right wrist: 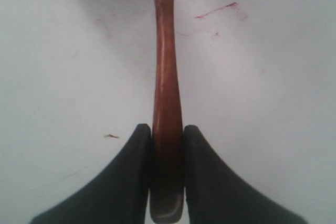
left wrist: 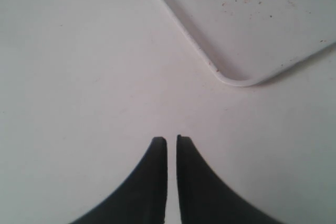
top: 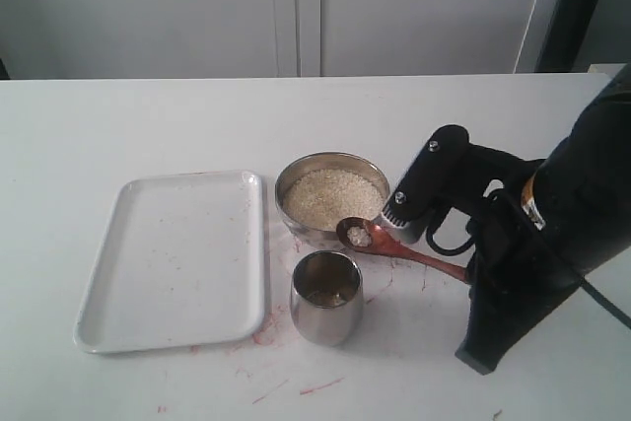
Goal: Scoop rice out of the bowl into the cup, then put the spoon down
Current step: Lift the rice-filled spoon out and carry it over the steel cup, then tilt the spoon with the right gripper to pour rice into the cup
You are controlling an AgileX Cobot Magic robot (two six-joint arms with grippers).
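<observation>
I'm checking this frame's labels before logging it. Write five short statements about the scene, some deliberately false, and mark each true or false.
1. The dark reddish-brown wooden spoon carries off-white rice grains in its head. True.
2. The right gripper is open. False: it is shut on the spoon's handle.
3. The small stainless-steel cup stands on the white rectangular tray. False: it stands on the table beside the tray.
4. The round stainless-steel bowl holds rice. True.
5. The left gripper holds the bowl. False: it holds nothing.
</observation>
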